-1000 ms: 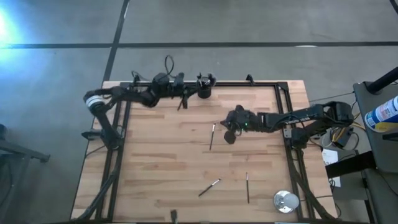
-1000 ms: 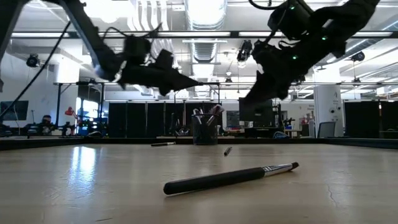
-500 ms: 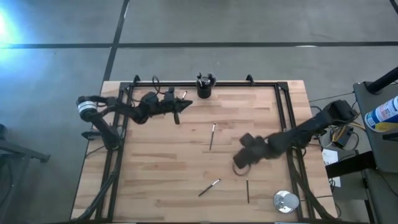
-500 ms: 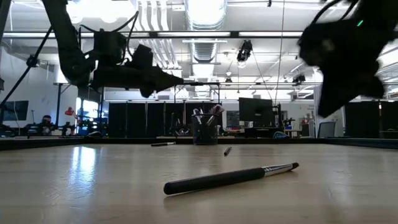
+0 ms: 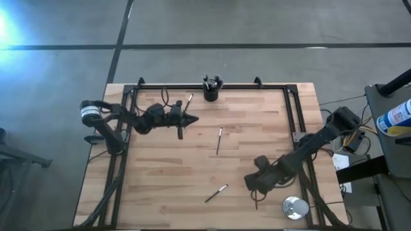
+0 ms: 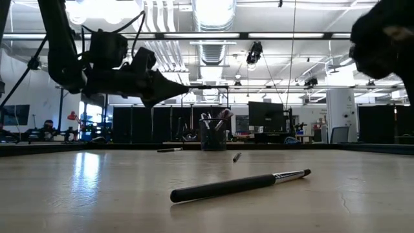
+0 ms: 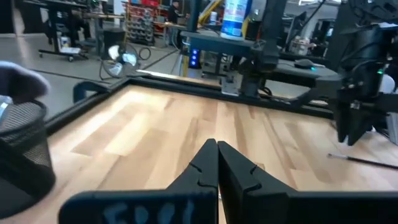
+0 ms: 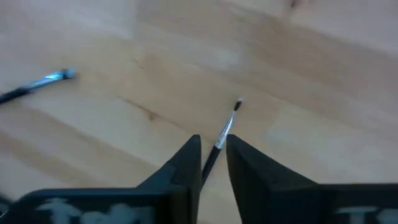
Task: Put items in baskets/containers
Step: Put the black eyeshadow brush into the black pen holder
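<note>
The black cup (image 5: 211, 90) stands at the table's far edge with several brushes upright in it. Loose brushes lie flat on the wood: a pale one (image 5: 189, 101) beside the cup, one mid-table (image 5: 219, 140), one nearer the front (image 5: 216, 193). Another brush (image 8: 222, 135) lies under my right gripper (image 8: 213, 149). That gripper is open and points down, hanging just above the brush with a finger on either side of its line. My left gripper (image 5: 192, 118) is shut and empty, level above the table, left of the cup and nearer the front edge.
A round silver disc (image 5: 295, 207) lies at the near right corner, close to my right gripper. A black frame rail (image 5: 257, 85) runs along the table's far and side edges. Bare wood stretches across the table's left half.
My left gripper has drawn back from the cup toward the table's near-left, staying shut and sinking a little. My right gripper has swung from mid-table toward the near right corner and tipped from slanting to pointing down over a brush. The brushes on the table have not moved.
</note>
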Tool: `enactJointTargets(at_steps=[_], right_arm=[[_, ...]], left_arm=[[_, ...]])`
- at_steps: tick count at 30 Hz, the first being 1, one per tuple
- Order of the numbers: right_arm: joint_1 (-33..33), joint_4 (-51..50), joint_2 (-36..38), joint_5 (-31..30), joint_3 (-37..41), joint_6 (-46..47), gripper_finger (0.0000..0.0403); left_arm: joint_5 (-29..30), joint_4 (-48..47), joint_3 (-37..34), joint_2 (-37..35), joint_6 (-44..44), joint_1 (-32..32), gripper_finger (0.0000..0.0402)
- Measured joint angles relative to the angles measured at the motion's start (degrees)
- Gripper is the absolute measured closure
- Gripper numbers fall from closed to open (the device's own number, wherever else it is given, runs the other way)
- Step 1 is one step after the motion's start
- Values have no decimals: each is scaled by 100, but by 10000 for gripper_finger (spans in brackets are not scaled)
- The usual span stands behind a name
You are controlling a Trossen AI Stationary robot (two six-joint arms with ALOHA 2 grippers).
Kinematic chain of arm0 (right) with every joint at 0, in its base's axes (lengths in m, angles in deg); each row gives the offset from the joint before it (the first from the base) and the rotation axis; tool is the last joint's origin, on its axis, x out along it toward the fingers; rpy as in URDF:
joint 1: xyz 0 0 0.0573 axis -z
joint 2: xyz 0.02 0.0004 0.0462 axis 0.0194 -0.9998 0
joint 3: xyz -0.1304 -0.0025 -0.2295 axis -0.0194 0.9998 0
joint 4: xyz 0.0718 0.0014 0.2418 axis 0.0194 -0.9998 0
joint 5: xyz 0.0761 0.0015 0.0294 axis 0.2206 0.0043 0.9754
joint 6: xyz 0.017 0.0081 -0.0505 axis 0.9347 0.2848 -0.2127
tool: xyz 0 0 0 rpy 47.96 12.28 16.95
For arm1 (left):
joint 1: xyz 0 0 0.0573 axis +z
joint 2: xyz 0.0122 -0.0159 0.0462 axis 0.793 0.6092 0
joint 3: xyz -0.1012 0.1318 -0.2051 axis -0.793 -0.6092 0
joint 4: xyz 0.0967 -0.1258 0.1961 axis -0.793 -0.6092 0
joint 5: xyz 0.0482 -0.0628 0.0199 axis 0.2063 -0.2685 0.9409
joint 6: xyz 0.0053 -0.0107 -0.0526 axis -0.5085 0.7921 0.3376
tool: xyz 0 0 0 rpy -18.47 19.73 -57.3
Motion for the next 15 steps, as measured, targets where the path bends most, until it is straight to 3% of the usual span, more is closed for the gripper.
enactJointTargets(at_steps=[7,15], right_arm=[[13,-129,-743,220,-324,398,286],[147,-600,-1264,154,-639,590,290]], left_arm=[[148,-3,-90,0,79,-219,401],[158,-4,-103,2,136,-356,401]])
